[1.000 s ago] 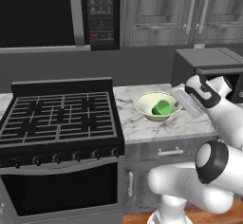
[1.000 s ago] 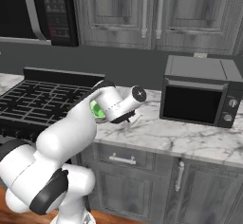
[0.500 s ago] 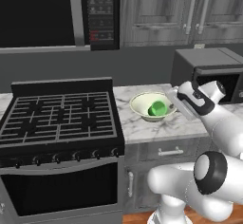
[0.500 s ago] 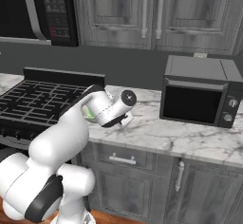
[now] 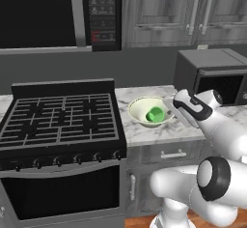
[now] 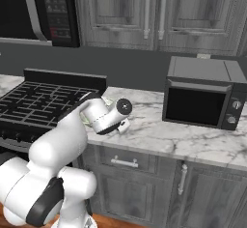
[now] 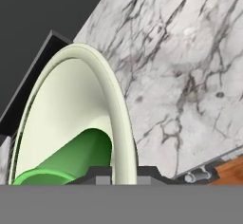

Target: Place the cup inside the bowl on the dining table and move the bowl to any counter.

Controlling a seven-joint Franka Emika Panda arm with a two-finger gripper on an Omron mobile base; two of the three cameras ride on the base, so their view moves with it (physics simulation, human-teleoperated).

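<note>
The pale cream-green bowl (image 5: 143,109) is low over the marble counter (image 5: 153,134), just right of the stove; I cannot tell whether it touches. The bright green cup (image 5: 155,114) lies tilted inside it. My gripper (image 5: 172,112) is shut on the bowl's right rim. In the hand view the bowl's rim (image 7: 118,118) runs down between my two dark fingertips (image 7: 100,172), the gripper (image 7: 124,173) pinching it, and the cup (image 7: 71,161) lies on its side in the bowl, with the counter (image 7: 190,71) beyond. The dining table is out of view.
A black gas stove (image 5: 60,118) stands left of the bowl. A dark microwave (image 6: 205,96) sits on the counter to the right. Grey wall cabinets (image 6: 154,9) hang above. Bare marble (image 6: 159,133) lies between the arm and the microwave.
The bowl, with the cup inside and my gripper on its rim, has shifted a little left and lower toward the counter. The hand has followed it.
</note>
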